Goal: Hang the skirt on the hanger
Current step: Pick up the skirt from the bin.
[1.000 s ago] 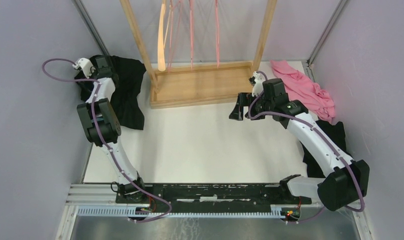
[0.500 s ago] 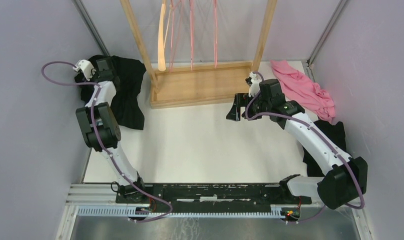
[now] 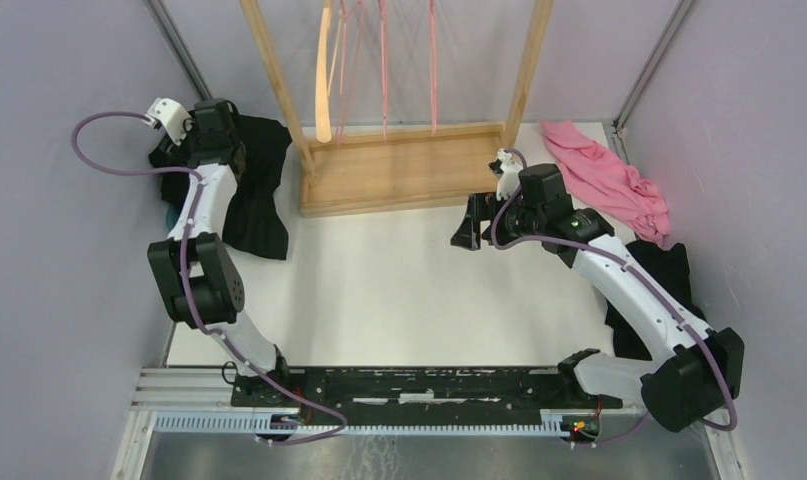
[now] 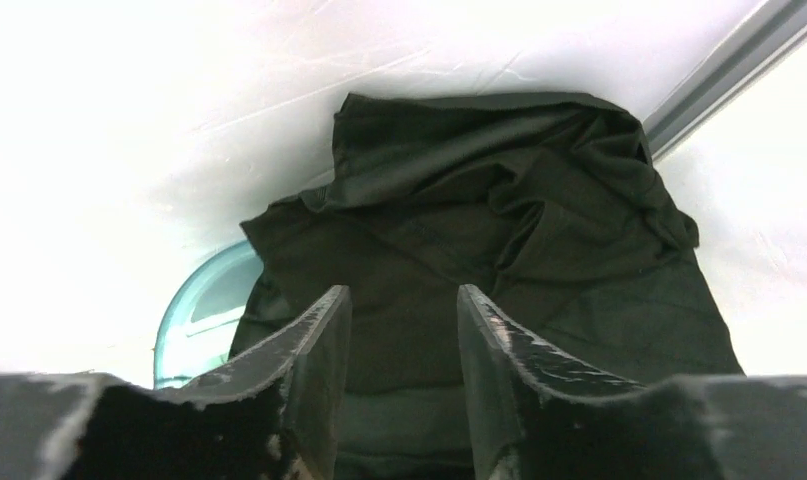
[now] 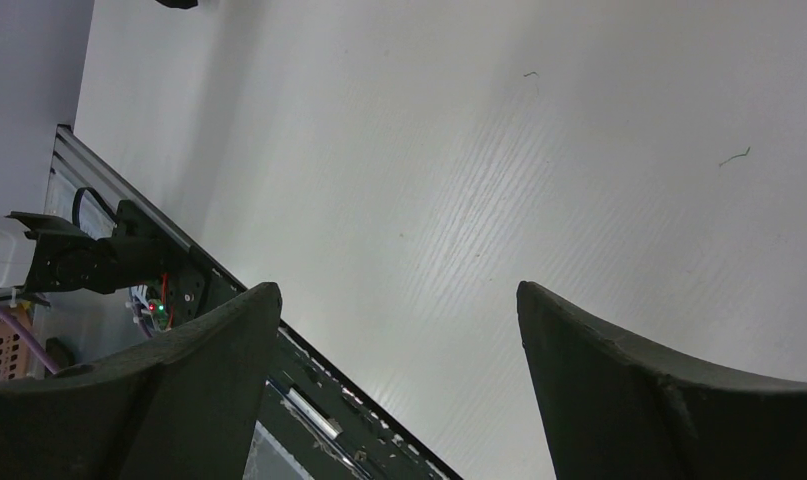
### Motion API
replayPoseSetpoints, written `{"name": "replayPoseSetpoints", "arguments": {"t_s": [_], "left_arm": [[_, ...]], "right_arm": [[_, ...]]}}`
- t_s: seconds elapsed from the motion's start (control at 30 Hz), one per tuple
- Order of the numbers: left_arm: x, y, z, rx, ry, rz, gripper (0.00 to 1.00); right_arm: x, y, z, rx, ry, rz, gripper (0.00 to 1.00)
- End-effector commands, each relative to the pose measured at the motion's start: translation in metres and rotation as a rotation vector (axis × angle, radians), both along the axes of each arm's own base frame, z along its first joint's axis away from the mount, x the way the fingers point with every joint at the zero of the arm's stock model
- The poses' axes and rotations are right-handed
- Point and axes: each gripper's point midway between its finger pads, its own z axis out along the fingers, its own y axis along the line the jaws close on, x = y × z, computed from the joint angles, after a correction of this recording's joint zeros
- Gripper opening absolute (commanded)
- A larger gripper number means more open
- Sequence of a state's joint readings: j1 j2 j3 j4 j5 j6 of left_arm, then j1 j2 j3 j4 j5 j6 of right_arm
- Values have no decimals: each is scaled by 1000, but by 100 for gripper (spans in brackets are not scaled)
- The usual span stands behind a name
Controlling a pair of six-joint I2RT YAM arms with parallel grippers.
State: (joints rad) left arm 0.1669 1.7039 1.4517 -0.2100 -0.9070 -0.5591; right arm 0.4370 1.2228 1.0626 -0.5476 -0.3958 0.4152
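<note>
- Skirt (image 3: 261, 190): black fabric heaped at the far-left corner of the table (image 3: 399, 290), left of the wooden rack (image 3: 399, 170). Pleats cannot be made out.
- Hanger (image 3: 324, 80): pale beige, hanging at the rack's left end, beside pink wire hangers (image 3: 383, 70).
- Left gripper (image 4: 404, 300): above the skirt, fingers narrowly parted, nothing visibly gripped.
- Right gripper (image 5: 397, 290): over white tabletop near the rack's right near corner, fingers spread wide, empty.
- Pink garment (image 3: 609, 180): far right.
- Second black garment (image 3: 679, 275): nearer, on the right.

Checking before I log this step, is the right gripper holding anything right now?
No, the right gripper is open, with only bare white table and the black rail along its front edge showing in the gap.
</note>
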Motion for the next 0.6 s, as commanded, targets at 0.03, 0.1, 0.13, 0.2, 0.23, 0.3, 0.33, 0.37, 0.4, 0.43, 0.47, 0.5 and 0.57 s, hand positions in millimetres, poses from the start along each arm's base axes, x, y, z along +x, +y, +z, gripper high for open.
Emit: {"name": "replayPoseSetpoints", "arguments": {"t_s": [0.03, 0.1, 0.13, 0.2, 0.23, 0.3, 0.33, 0.37, 0.4, 0.43, 0.47, 0.5, 0.57], "left_arm": [[9, 20, 28, 43, -56, 65, 65], [8, 22, 31, 42, -71, 89, 71], [8, 22, 31, 45, -80, 88, 71], [7, 22, 31, 63, -87, 85, 72], [6, 24, 29, 71, -87, 91, 72], [2, 28, 30, 98, -102, 113, 74], [0, 29, 29, 109, -107, 114, 74], [1, 30, 33, 126, -135, 113, 74], [0, 31, 33, 135, -133, 112, 74], [0, 31, 33, 136, -136, 114, 74], [0, 32, 33, 135, -140, 117, 74], [-1, 32, 32, 132, -143, 121, 74], [0, 31, 31, 120, -149, 124, 72]], "right_arm": [[-9, -2, 22, 7, -65, 30, 94], [-9, -1, 22, 6, -63, 37, 94], [-10, 0, 22, 8, -60, 41, 94], [-9, 1, 23, 11, -62, 47, 94], [-9, 2, 22, 9, -61, 48, 94], [-9, 3, 22, 4, -60, 57, 94], [-9, 3, 20, 0, -59, 58, 94], [-9, 3, 19, -2, -58, 60, 94], [-9, 4, 18, -5, -55, 65, 94], [-9, 4, 17, -5, -53, 66, 94], [-8, 5, 15, -5, -52, 67, 94], [-8, 7, 14, -4, -49, 71, 94], [-6, 11, 10, -1, -43, 77, 94]]}}
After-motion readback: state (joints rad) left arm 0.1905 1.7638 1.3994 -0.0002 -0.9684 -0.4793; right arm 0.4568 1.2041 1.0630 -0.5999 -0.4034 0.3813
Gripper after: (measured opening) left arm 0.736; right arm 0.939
